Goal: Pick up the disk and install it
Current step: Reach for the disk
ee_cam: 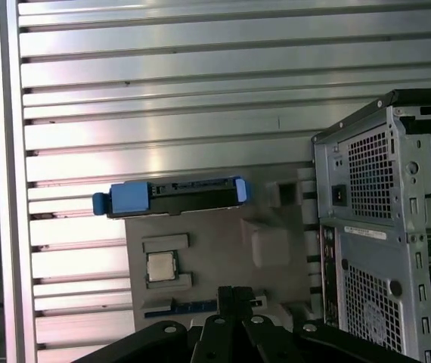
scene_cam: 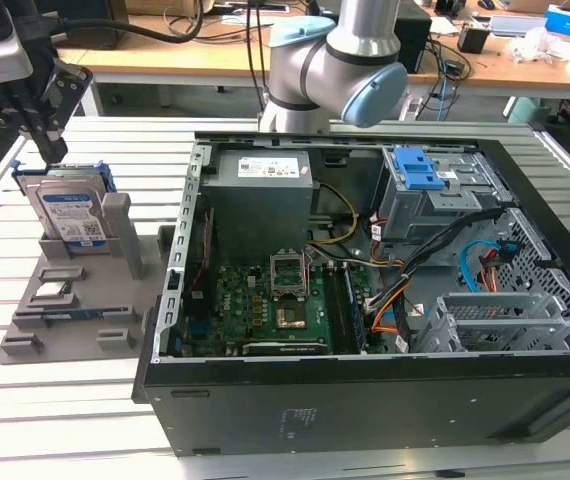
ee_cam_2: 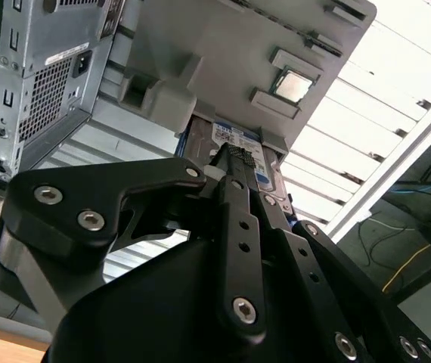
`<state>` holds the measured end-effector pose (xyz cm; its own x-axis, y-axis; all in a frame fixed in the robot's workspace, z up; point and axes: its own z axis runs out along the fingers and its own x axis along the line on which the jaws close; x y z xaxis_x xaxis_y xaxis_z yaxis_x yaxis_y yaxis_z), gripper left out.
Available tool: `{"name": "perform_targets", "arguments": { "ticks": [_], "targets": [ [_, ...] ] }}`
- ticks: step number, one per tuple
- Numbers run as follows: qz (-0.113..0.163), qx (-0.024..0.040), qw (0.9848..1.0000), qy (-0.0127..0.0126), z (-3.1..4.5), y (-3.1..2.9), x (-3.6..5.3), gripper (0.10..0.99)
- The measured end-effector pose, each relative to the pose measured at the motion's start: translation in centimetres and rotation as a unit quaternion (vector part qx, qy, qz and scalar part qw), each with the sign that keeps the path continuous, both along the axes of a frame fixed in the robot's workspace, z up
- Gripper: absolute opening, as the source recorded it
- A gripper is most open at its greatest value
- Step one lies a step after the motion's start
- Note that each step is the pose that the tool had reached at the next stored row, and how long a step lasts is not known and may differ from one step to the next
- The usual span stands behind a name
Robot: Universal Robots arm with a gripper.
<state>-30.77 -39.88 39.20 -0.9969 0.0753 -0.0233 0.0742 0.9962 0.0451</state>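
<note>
The disk [scene_cam: 68,213], silver-grey with a white-and-blue label and a blue bracket, stands on edge in a slot of the grey holder [scene_cam: 70,305] at the exterior view's left. My gripper [scene_cam: 49,156] hangs just above its top edge, black fingers drawn together to a point with nothing between them. In the first wrist view the disk [ee_cam: 172,197] shows edge-on, apart from the gripper [ee_cam: 236,293]. In the second wrist view the gripper [ee_cam_2: 229,155] lies in front of the disk [ee_cam_2: 238,140].
The open computer case [scene_cam: 180,260] lies beside the holder, with a grey power-supply box [scene_cam: 262,185], a motherboard [scene_cam: 265,305] and a drive cage with a blue latch [scene_cam: 414,168]. A small chip [ee_cam: 160,266] sits on the holder. The table is slatted metal [scene_cam: 75,420].
</note>
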Motion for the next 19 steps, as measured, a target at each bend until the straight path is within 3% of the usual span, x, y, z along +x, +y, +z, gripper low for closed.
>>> {"name": "perform_targets", "arguments": {
  "ticks": [14, 19],
  "targets": [
    [0.000, 0.0000, 1.0000, 0.0000, -0.03, 0.01, -2.28, 0.106],
    [0.000, 0.0000, 1.0000, 0.0000, -0.08, 0.29, -3.54, 0.106]
  ]
}}
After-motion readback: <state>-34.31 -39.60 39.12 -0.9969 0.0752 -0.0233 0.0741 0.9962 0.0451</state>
